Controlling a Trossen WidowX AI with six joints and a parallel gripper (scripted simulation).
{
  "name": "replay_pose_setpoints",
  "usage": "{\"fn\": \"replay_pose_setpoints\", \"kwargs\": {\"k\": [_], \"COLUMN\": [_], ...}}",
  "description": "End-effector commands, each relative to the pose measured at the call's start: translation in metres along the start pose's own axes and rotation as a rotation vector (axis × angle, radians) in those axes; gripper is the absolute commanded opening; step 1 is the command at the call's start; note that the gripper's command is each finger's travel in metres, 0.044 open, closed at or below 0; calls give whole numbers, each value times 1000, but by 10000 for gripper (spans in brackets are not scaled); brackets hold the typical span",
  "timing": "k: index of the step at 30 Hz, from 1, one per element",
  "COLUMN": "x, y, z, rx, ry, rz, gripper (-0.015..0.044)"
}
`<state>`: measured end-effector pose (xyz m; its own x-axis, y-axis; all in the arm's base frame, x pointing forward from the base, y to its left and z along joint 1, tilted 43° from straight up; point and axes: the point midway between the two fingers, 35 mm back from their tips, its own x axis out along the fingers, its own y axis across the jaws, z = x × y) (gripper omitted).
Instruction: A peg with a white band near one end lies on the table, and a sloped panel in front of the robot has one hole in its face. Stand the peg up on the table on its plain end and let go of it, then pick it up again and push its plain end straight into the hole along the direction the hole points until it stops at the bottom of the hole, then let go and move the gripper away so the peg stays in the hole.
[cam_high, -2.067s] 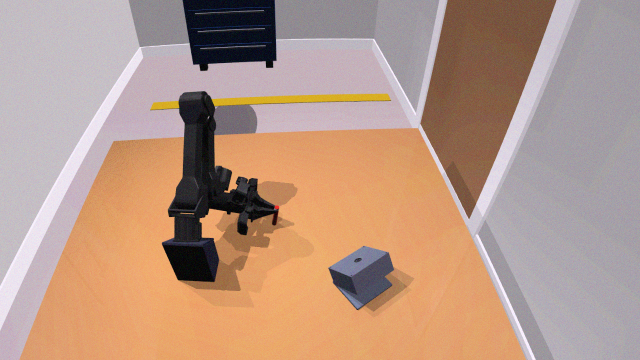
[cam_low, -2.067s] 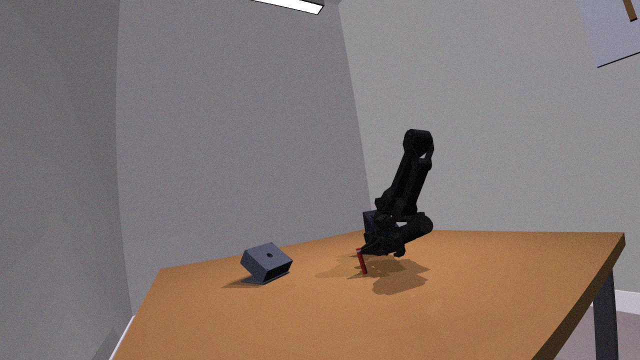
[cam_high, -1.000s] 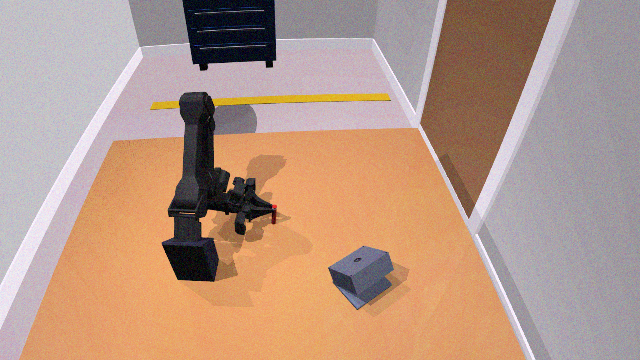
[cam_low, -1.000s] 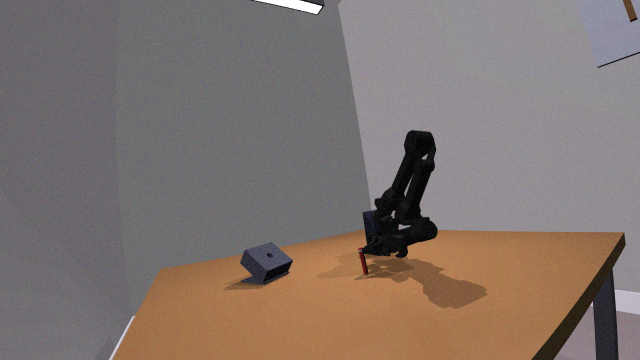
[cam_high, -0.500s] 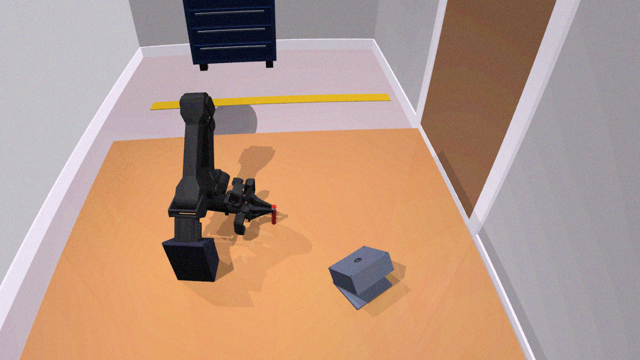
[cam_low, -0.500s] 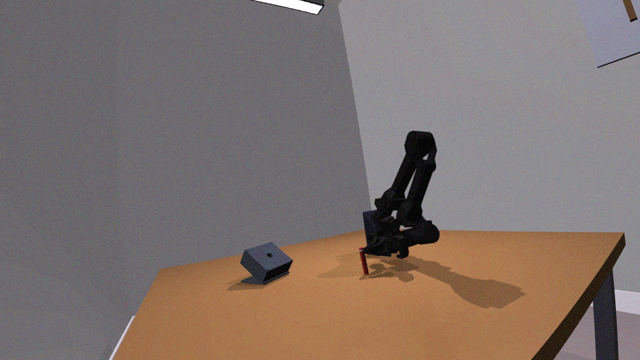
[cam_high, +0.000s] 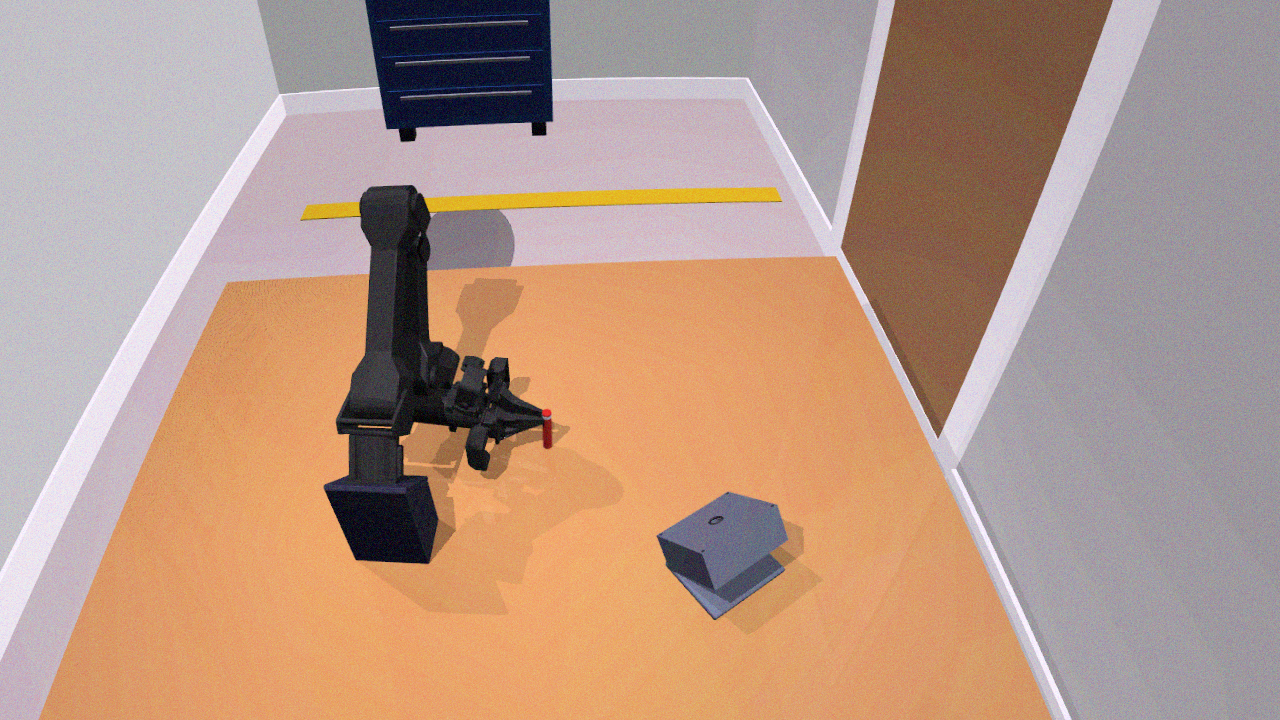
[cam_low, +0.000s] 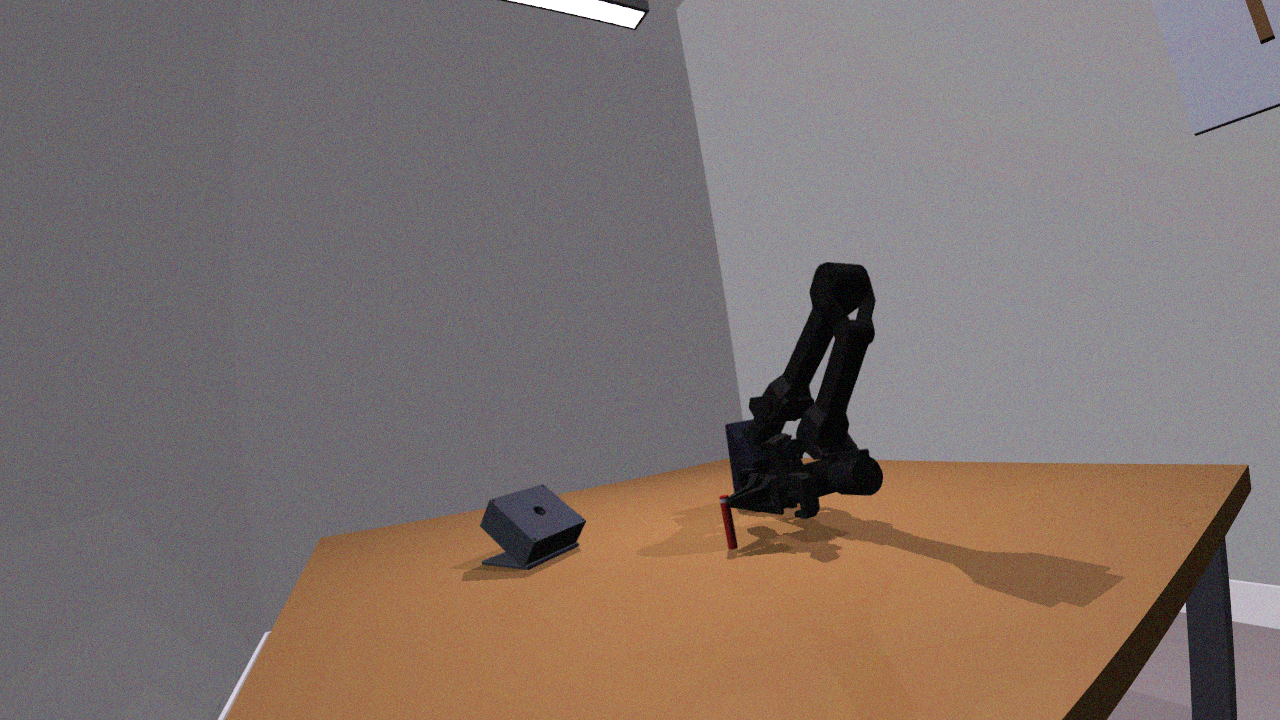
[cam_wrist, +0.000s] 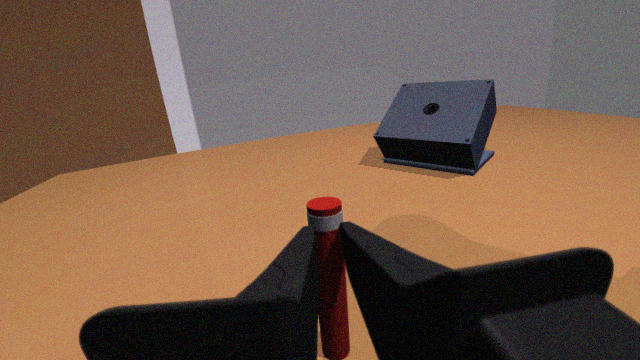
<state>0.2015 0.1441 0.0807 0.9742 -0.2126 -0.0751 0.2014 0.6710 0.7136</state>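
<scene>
The red peg (cam_high: 547, 433) (cam_low: 729, 528) (cam_wrist: 332, 280) is close to upright, leaning slightly in the exterior view, with its white-banded end up and its plain end down at the table (cam_high: 295, 376) (cam_low: 626, 626) (cam_wrist: 150, 225). My gripper (cam_high: 545, 418) (cam_low: 729, 503) (cam_wrist: 327, 234) is shut on the peg just below the white band. Whether the plain end touches the table is hard to tell. The grey-blue sloped panel (cam_high: 747, 528) (cam_low: 559, 514) (cam_wrist: 452, 117) stands apart from the peg, and the hole (cam_high: 716, 519) (cam_low: 538, 510) (cam_wrist: 431, 108) shows dark and empty in its face.
The arm's dark base block (cam_high: 384, 521) stands on the table at the left in the top view. The panel's base plate (cam_high: 751, 583) (cam_low: 510, 563) rests on the table. Walls and a brown door (cam_high: 966, 179) are beyond the table.
</scene>
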Motion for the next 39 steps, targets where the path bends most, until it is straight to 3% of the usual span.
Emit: {"fn": "replay_pose_setpoints", "kwargs": {"k": [1,4,7,31,39], "x": [-1,0,0,0,0], "y": [0,0,1,1,1], "z": [-2,-1,0,0,0], "rx": [1,0,1,1,1], "ry": [2,0,-4,-4,-4], "rz": [0,0,0,0,0], "gripper": [49,49,128,130,340]}}
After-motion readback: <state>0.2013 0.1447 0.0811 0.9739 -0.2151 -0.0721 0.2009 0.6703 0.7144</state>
